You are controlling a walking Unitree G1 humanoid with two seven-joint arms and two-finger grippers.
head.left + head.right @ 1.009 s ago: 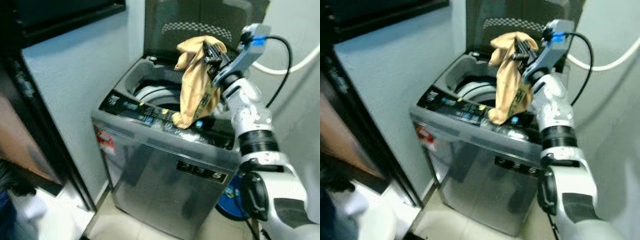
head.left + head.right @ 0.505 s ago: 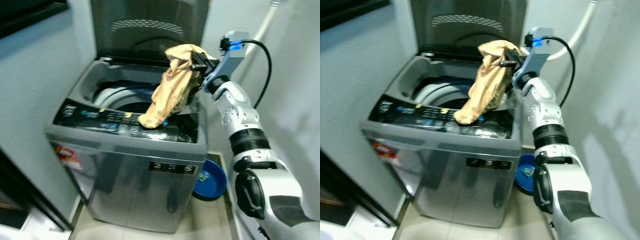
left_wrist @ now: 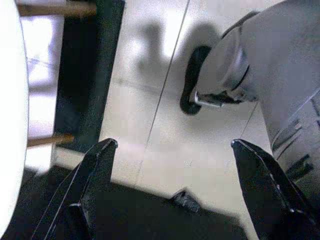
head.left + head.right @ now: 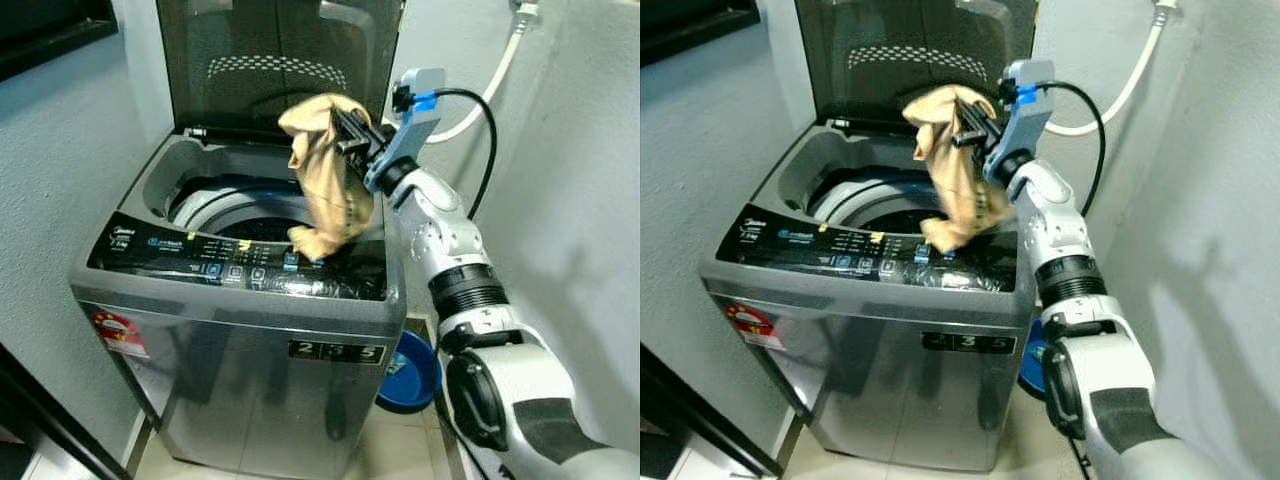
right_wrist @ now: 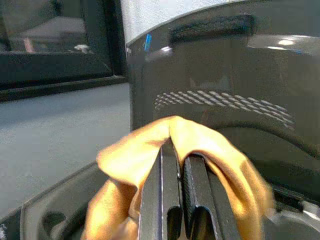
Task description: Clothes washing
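One tan garment pinched in my right hand, hanging lengthwise, washer's control panel below, open drum off to the left.

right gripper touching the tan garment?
Touching. The right wrist view shows the right gripper with its fingers pressed together on a fold of the tan garment; in the left eye view it hangs above the washing machine.
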